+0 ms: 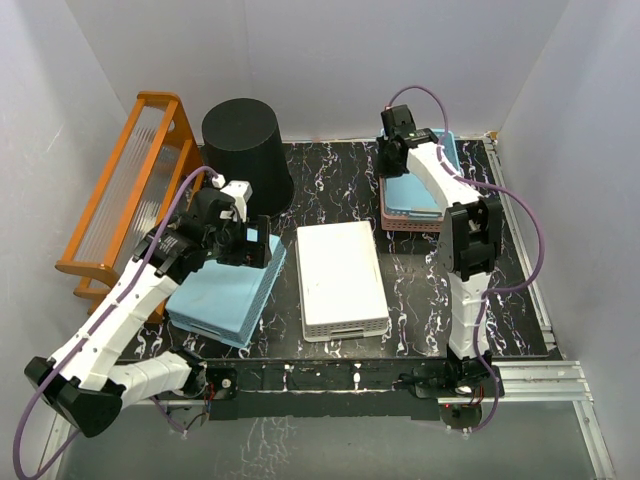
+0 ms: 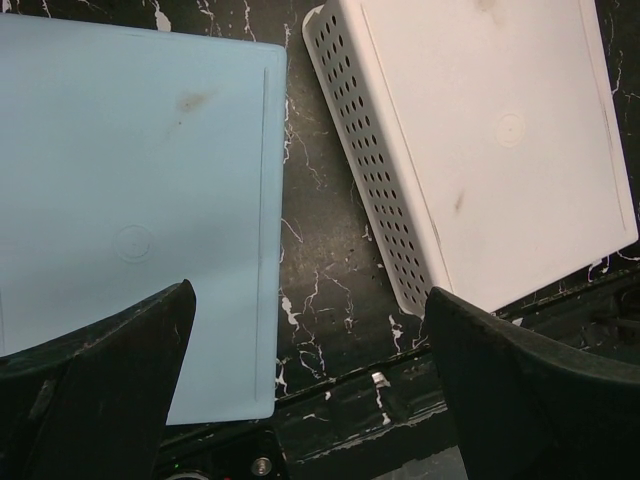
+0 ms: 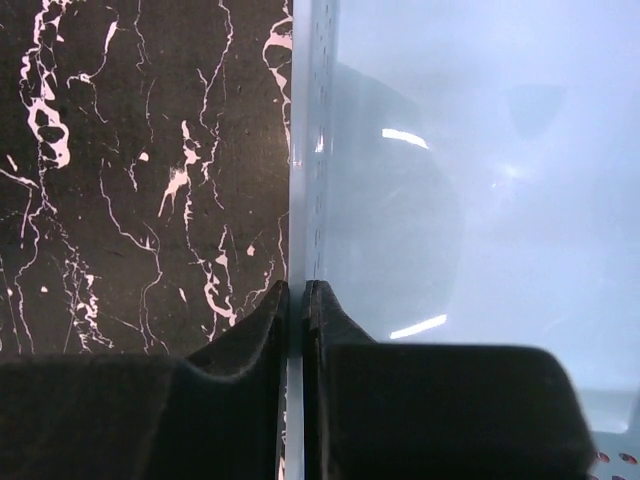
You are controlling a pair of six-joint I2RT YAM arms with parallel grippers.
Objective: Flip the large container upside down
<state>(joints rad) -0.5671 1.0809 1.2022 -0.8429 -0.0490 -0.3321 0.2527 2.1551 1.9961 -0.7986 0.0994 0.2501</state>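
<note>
We see the tall black round plastic bin standing bottom-up behind our wide-open left gripper. Our right gripper pinches a blue basket's wall.

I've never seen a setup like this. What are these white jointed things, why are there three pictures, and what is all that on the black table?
The white jointed things are two robot arms, each ending in a two-finger gripper. One picture looks down from above; the other two come from cameras on the wrists.

On the marbled table a tall black container stands with its closed end up. In front lie a blue basket and a white basket, both bottom up. An orange rack stands at the left.

The left gripper hangs open above those baskets, holding nothing. The right gripper is closed on the thin rim of another blue basket, nested in a pink one.
</note>
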